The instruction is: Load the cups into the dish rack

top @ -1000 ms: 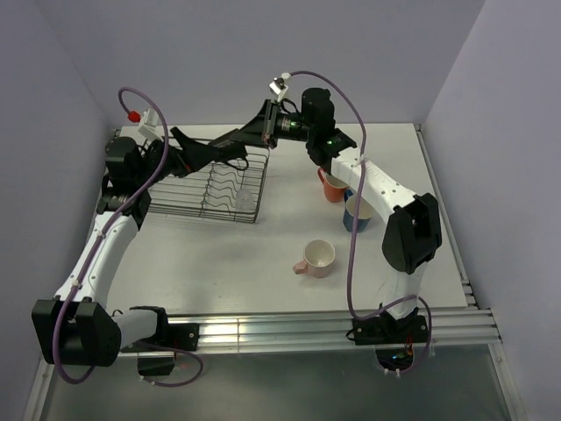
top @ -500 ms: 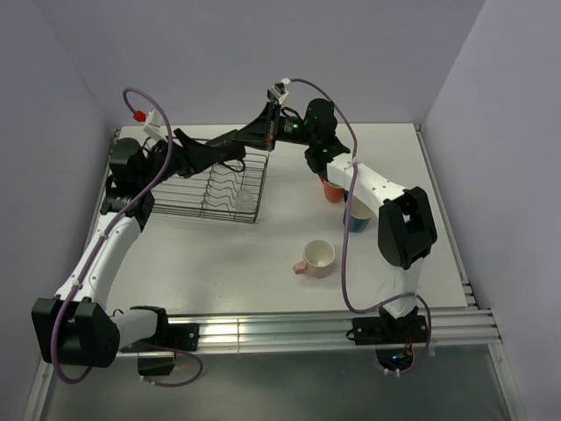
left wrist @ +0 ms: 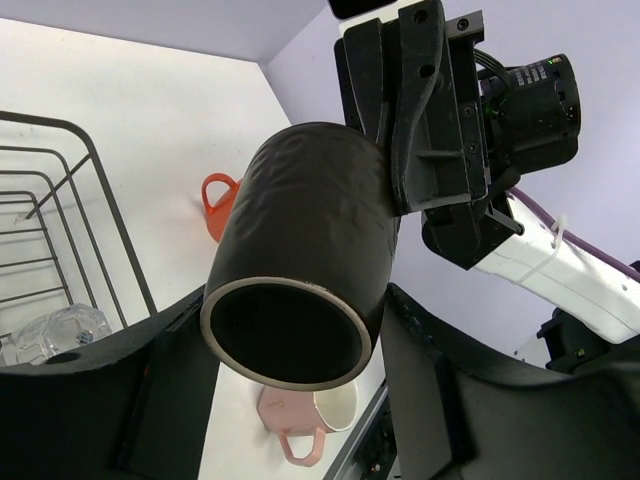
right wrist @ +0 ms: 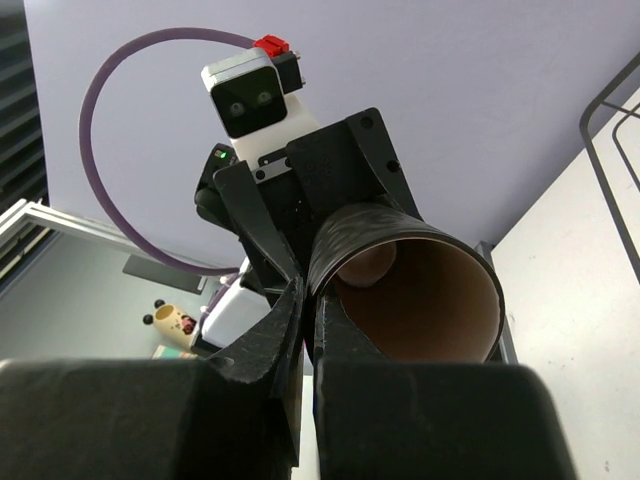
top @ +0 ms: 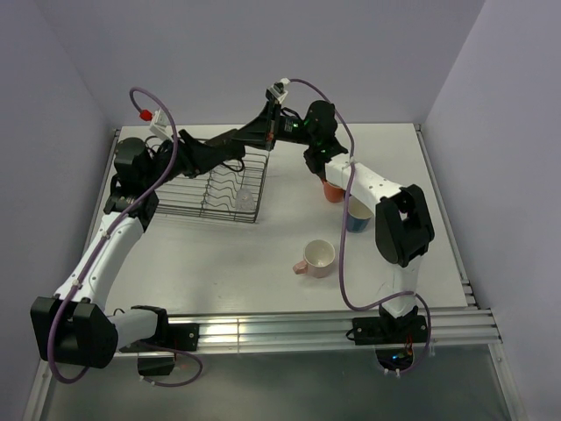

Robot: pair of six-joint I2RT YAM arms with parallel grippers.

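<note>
From above, the left gripper (top: 237, 147) and right gripper (top: 254, 134) are seen tip to tip over the dish rack (top: 175, 207). At the left wrist, the dark brown mug (left wrist: 300, 270) is flanked by spread fingers (left wrist: 430, 390); whether they touch it cannot be told. At the right wrist, the mug's rim is clamped between the right fingers (right wrist: 265, 340).

The right claw (right wrist: 304, 305) pinches the rim of the dark brown mug (right wrist: 440, 250), its mouth tipped toward us. Behind it are a white camera box (right wrist: 250, 95) and a looping purple cable (right wrist: 125, 70). The dish rack (right wrist: 608, 120) wire stands at the surface's (right wrist: 585, 270) right edge.
</note>
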